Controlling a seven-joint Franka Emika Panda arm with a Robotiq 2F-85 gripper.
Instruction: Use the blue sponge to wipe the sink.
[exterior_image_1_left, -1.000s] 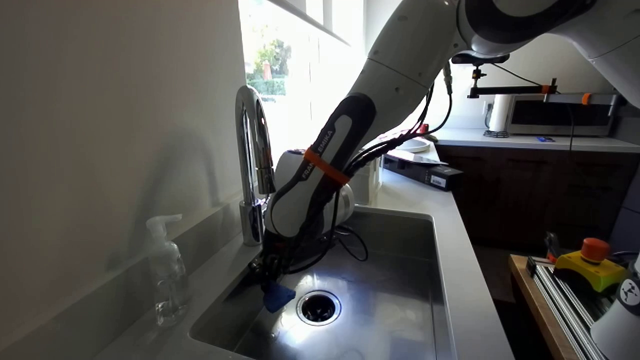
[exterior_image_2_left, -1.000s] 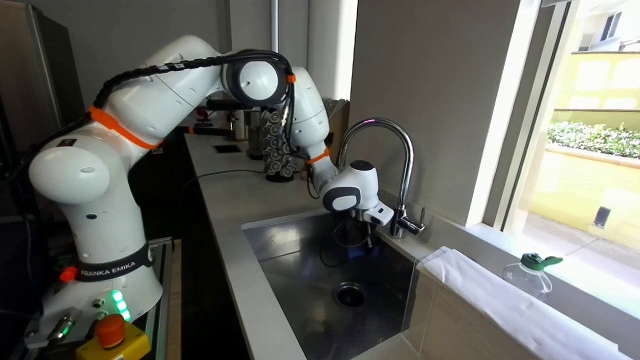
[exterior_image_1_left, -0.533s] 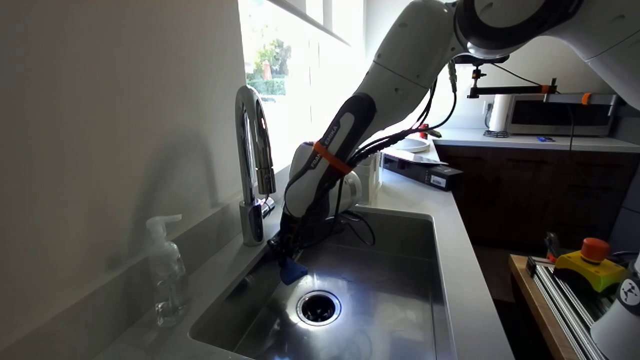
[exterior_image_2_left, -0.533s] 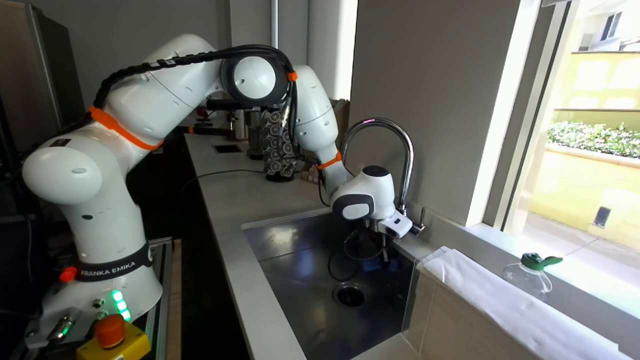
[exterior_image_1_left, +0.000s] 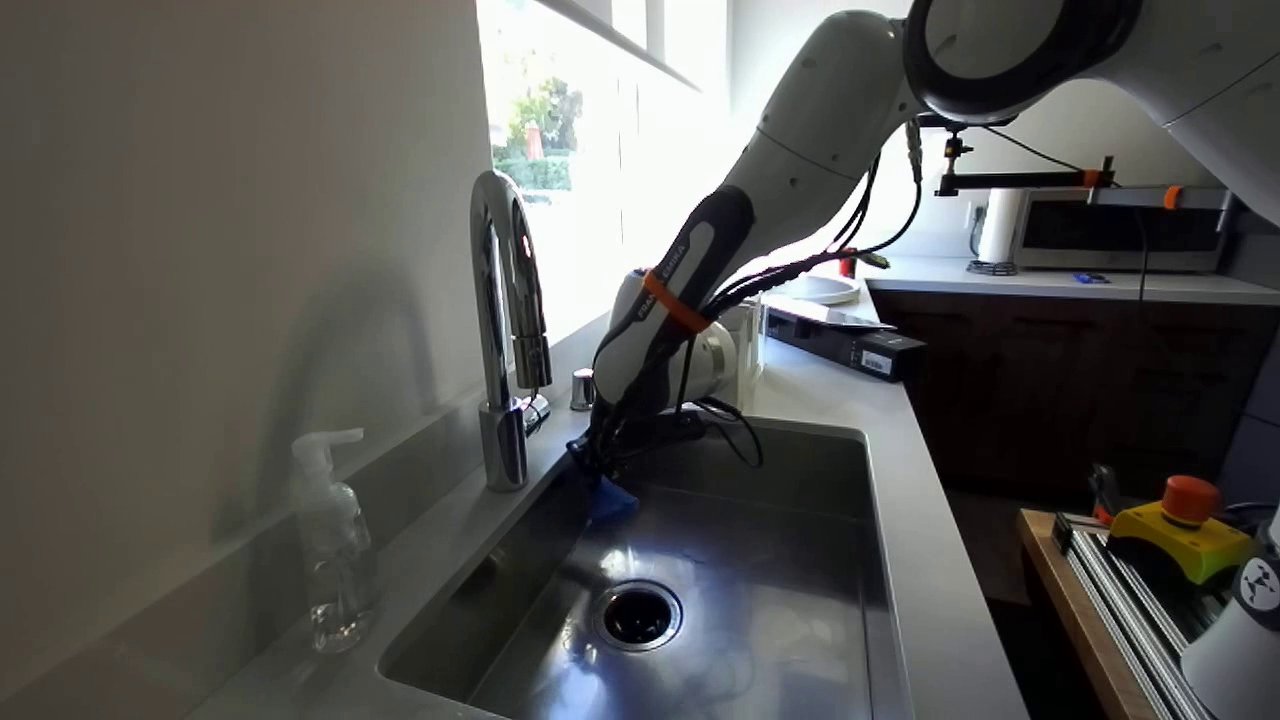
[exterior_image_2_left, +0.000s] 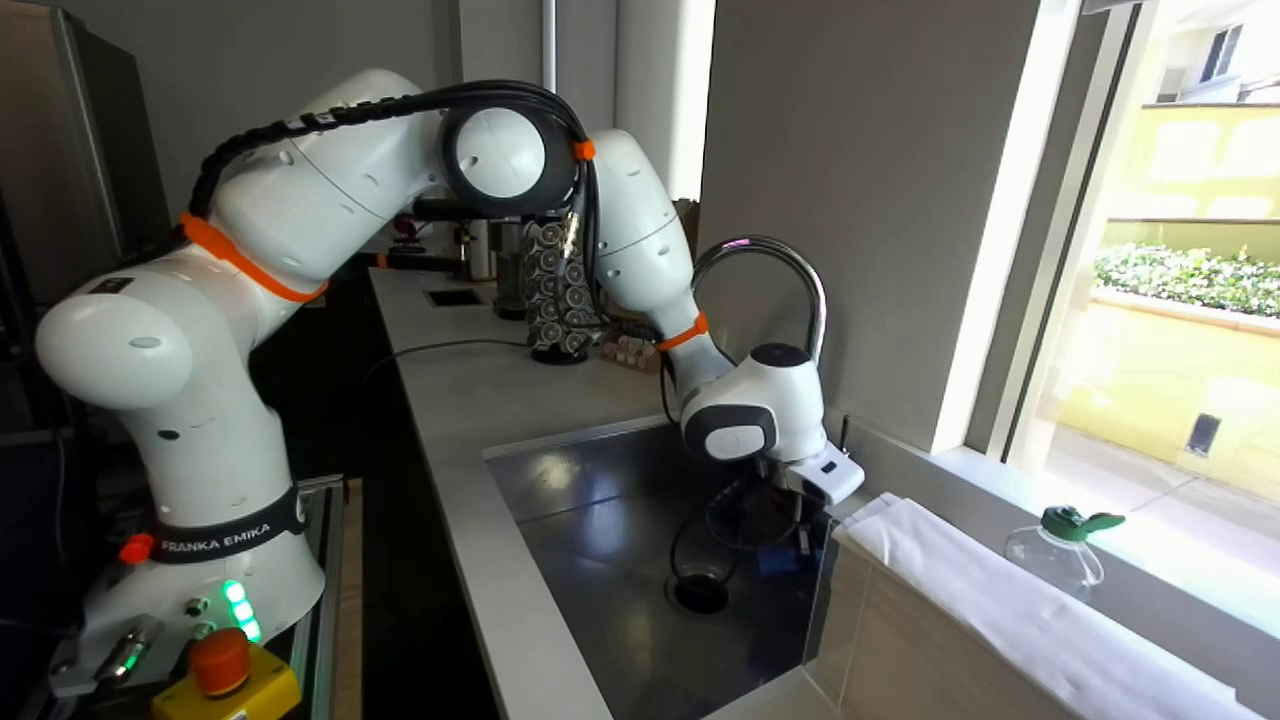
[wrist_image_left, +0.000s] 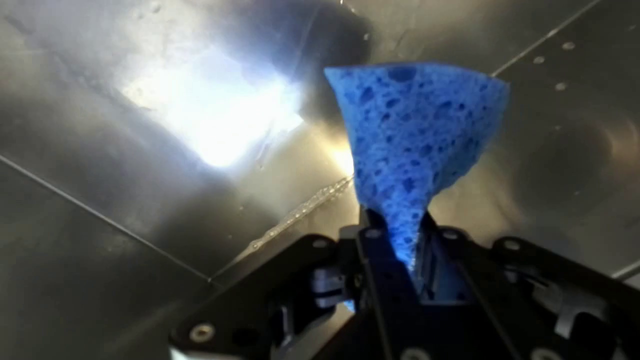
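- The jaws are clamped on the blue sponge: in the wrist view the gripper enters from the bottom of the frame and pinches its narrow end, while the free end fans out above, right of centre.
- Behind it lies bare metal of the sink, with glare at upper left; what look like droplets run from near a corner at lower left up to the sponge.
- In an exterior view the sponge is inside the sink near mid-frame, up and left of the drain, to the lower right of the faucet.
- In an exterior view the sponge is a dim blue patch right of centre, below the arm and to the upper right of the drain; whether it touches metal is too dark to tell.
- Done, as far as shown: the sponge is gripped and inside the sink. Wiping is probably under way, but which stretches have been rubbed cannot be told. Left, most likely: more of the floor and walls.
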